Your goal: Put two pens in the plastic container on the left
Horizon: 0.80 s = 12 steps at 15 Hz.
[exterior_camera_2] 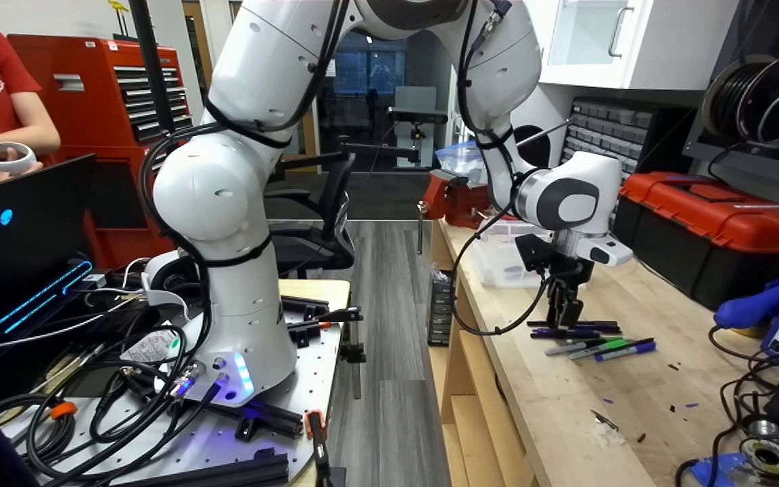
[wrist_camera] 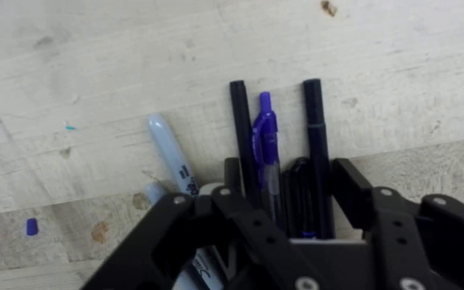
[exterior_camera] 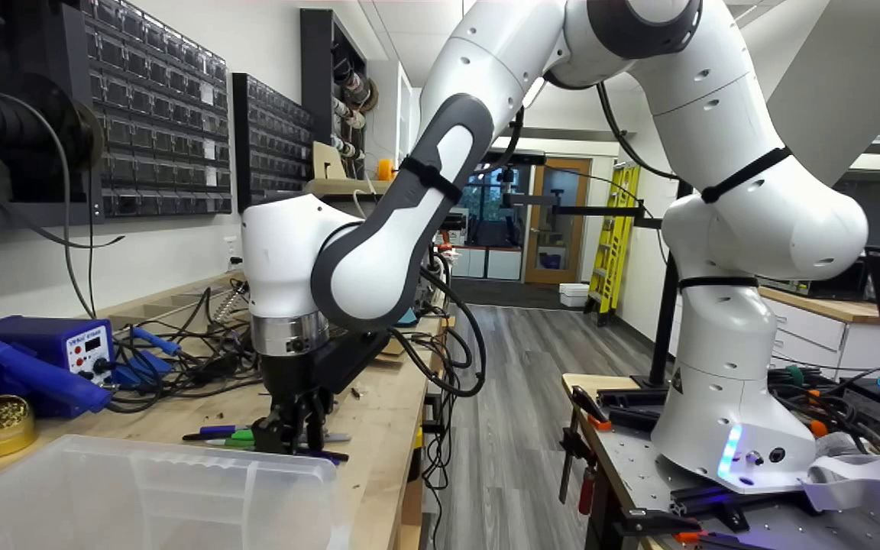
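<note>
Several pens and markers lie on the wooden workbench. In the wrist view a black pen (wrist_camera: pixel 241 121), a purple click pen (wrist_camera: pixel 270 141), darker pens and a long dark pen (wrist_camera: pixel 315 121) lie side by side between the fingers. A grey marker (wrist_camera: pixel 171 149) lies outside the left finger. My gripper (wrist_camera: pixel 286 177) is low over the pens, fingers apart, very close to the outermost pens. It also shows pointing down in both exterior views (exterior_camera: pixel 291 439) (exterior_camera_2: pixel 564 314). The clear plastic container (exterior_camera: pixel 195 496) stands beside the pens; it also shows behind the gripper (exterior_camera_2: pixel 498 264).
A green marker (exterior_camera_2: pixel 599 348) and a blue-purple marker (exterior_camera_2: pixel 626 351) lie near the gripper. A red and black toolbox (exterior_camera_2: pixel 714 230), a blue soldering station (exterior_camera: pixel 66 355), a brass sponge tin (exterior_camera: pixel 6 424) and tangled cables (exterior_camera: pixel 203 359) stand along the wall side of the bench.
</note>
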Motion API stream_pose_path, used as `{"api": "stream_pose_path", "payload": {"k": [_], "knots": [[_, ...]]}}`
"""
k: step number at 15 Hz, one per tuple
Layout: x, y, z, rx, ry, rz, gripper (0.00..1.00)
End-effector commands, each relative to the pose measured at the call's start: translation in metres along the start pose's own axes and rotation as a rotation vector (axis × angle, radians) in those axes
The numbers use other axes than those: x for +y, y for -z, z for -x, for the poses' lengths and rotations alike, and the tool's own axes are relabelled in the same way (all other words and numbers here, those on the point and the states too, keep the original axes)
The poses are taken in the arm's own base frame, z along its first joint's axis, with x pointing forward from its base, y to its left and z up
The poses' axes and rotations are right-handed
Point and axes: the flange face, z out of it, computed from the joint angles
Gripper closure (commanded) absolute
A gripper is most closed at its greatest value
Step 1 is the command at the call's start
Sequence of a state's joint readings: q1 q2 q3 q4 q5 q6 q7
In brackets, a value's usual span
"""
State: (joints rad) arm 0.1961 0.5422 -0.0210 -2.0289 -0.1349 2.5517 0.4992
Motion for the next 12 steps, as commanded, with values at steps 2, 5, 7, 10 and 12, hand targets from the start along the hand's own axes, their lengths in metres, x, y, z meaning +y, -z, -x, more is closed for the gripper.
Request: {"api": "stream_pose_path", "payload": {"k": [2,5,7,10,12], "knots": [[0.008,-0.005,0.0,0.004,0.003,-0.023,0.62],[0.008,0.0,-0.001,0.021,0.005,-0.035,0.77],[0.008,0.004,-0.002,0.037,0.004,-0.044,0.91],[0.009,0.009,-0.002,0.056,0.004,-0.051,0.99],[0.01,0.015,-0.002,0.073,0.006,-0.054,0.95]]}}
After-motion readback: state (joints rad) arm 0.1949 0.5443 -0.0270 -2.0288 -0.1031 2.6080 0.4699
